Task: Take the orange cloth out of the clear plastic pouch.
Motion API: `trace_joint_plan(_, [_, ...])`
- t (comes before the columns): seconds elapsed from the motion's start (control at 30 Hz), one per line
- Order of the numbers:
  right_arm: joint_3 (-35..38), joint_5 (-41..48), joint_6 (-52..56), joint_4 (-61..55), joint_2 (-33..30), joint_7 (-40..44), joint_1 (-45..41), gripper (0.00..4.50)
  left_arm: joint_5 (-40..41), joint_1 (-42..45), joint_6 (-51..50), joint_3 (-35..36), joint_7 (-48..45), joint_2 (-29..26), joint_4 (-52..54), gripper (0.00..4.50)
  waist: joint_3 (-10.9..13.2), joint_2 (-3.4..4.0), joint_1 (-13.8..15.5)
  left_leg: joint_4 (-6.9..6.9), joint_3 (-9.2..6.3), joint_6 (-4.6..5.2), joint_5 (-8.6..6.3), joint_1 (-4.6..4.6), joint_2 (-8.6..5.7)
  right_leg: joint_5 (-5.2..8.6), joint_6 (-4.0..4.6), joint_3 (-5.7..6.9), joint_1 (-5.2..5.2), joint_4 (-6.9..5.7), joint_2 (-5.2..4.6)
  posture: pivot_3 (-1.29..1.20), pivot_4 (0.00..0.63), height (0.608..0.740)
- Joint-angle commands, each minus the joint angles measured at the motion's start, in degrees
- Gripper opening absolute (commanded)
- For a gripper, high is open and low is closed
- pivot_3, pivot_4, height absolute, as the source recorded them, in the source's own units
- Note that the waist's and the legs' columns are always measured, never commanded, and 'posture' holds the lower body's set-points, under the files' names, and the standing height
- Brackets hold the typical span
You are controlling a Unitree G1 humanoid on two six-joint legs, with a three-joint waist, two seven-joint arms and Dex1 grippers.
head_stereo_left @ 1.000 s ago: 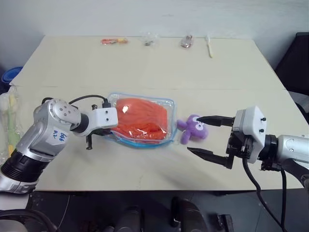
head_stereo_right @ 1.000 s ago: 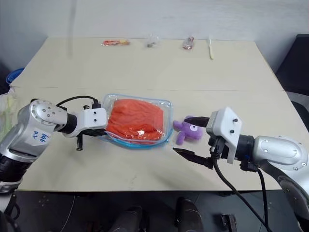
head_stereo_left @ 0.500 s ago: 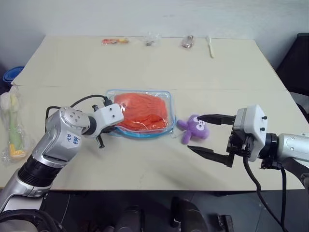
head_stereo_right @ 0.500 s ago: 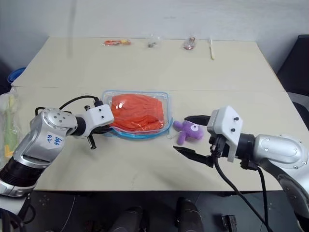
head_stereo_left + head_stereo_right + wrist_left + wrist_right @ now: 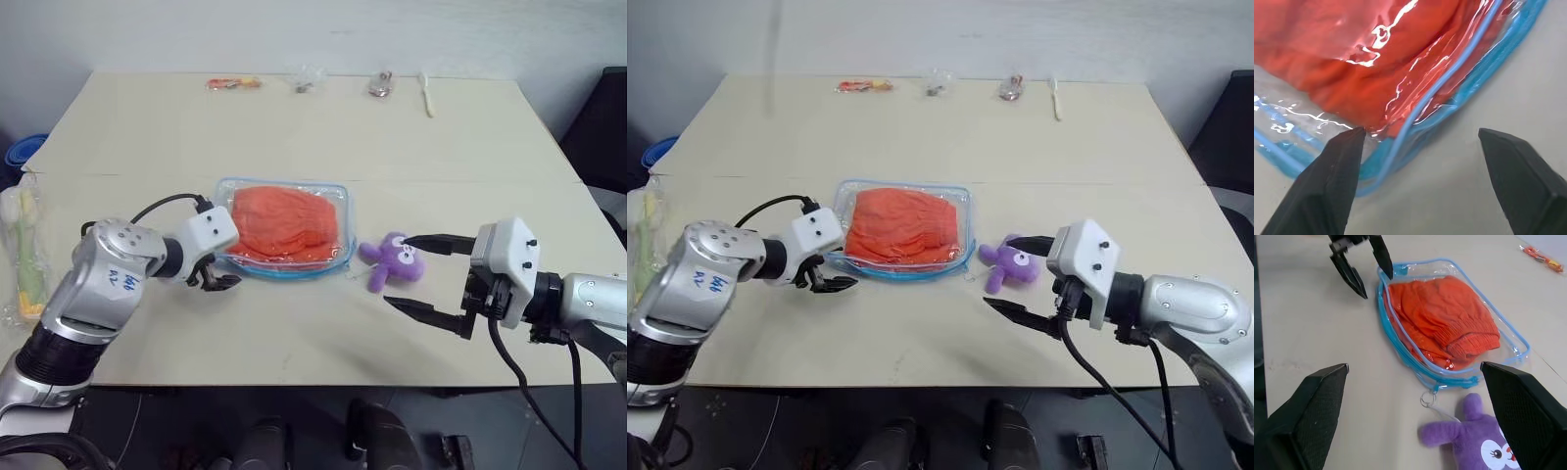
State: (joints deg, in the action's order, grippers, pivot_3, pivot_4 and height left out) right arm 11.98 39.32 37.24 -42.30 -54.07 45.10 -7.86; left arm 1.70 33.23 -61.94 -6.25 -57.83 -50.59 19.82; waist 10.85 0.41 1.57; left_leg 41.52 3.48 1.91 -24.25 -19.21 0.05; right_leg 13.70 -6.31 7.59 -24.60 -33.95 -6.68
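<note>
Left tool [image 5: 1359,262] agape at clear plastic pouch [image 5: 1400,270] corner

One orange cloth [image 5: 282,219], one clear plastic pouch [image 5: 338,257], one purple plush toy [image 5: 393,260], four small items along the far edge of one desk [image 5: 294,323], and two pincers.

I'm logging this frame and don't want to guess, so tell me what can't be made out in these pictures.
- Clear plastic pouch: whether its zipper is open; glare hides it in the left wrist view.
- Orange cloth: its underside, hidden by its own folds inside the pouch.
- Small items along the table's far edge: too small to identify in the head views.
- Purple plush toy: cut off by the right wrist view's edge.
</note>
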Motion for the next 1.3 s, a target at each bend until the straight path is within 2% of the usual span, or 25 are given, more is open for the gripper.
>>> trace_joint_plan(0.03, [-1.8,-7.5,-5.2,2.2,-2.2,1.7,1.6,4.50,9.9,0.7,-4.2,9.4,-6.2,-3.7,3.1,3.73,0.0,0.00,-0.1,0.00,0.01,0.00,0.00,0.00,0.00,0.00,0.00,-0.01,-0.02,0.00,0.00,0.00,0.150,0.740])
trace_joint_plan(0.17, [-5.5,-16.3,-11.5,7.9,-3.3,2.8,1.6,4.50,20.8,0.5,-3.6,17.3,-15.5,-9.4,0.3,3.73,0.0,0.01,-0.3,-0.01,0.02,-0.04,-0.01,0.01,0.07,0.00,0.00,-0.01,-0.03,0.01,0.02,0.00,0.150,0.740])
trace_joint_plan(0.33, [-13.4,-26.9,-21.2,18.1,-2.2,4.9,-3.6,4.50,27.4,-2.0,6.1,17.5,-28.4,-17.7,-3.8,3.73,0.0,0.10,-0.5,-0.03,0.15,-0.12,-0.01,0.04,0.02,0.01,0.02,-0.01,-0.02,0.03,0.03,0.00,0.150,0.740])
trace_joint_plan(0.47, [-18.8,-32.3,-27.3,26.5,0.7,6.1,-8.7,4.50,29.4,2.0,10.3,14.7,-29.0,-16.4,-6.6,3.73,0.1,0.11,-0.4,-0.02,0.31,-0.18,0.00,0.00,0.01,0.03,0.05,0.08,-0.01,0.03,0.05,0.00,0.150,0.740])
trace_joint_plan(0.57, [-21.7,-35.4,-29.9,32.7,3.1,6.7,-12.2,4.50,32.5,6.2,10.9,13.8,-28.2,-13.2,-7.0,3.73,0.1,0.11,-0.4,-0.01,0.35,-0.19,0.01,-0.02,-0.01,0.03,0.06,0.11,0.01,0.03,0.05,0.00,0.150,0.740])
trace_joint_plan(0.67, [-22.9,-36.8,-31.0,36.0,4.7,7.3,-13.9,3.91,34.3,8.9,11.1,13.8,-26.3,-10.5,-7.3,3.76,0.1,0.12,-0.7,-0.05,0.34,-0.19,0.01,-0.04,0.00,0.04,0.06,0.13,-0.02,0.04,0.06,0.00,0.150,0.740])
trace_joint_plan(0.9, [-22.1,-37.4,-31.1,35.6,5.3,8.8,-13.0,1.62,33.8,8.5,14.0,12.4,-24.7,-10.4,-6.9,3.76,0.1,0.12,-1.7,-0.07,0.28,-0.19,0.01,-0.02,0.03,0.04,0.07,0.12,-0.02,0.03,0.05,0.00,0.150,0.740])
trace_joint_plan(0.93, [-21.9,-37.4,-30.8,35.2,5.1,8.9,-12.7,1.15,33.7,8.3,14.5,12.1,-24.5,-10.4,-6.9,3.76,0.1,0.12,-1.7,-0.06,0.25,-0.19,0.01,-0.02,0.04,0.04,0.07,0.11,-0.02,0.02,0.05,0.00,0.150,0.740])
trace_joint_plan(1.07, [-21.1,-36.6,-26.4,31.8,4.4,9.4,-11.2,0.02,33.2,7.8,16.4,11.3,-24.1,-10.6,-6.5,3.76,0.1,0.12,-1.6,-0.06,0.22,-0.19,0.01,-0.01,0.05,0.04,0.07,0.11,-0.01,0.02,0.04,0.00,0.150,0.740])
trace_joint_plan(1.3, [-17.5,-31.0,-7.7,17.9,2.4,10.3,-7.7,0.02,34.0,9.3,17.0,10.1,-23.8,-10.1,-7.3,3.76,0.1,0.12,-1.5,-0.05,0.18,-0.19,0.01,-0.03,0.05,0.04,0.07,0.10,-0.02,0.02,0.04,0.00,0.150,0.740])
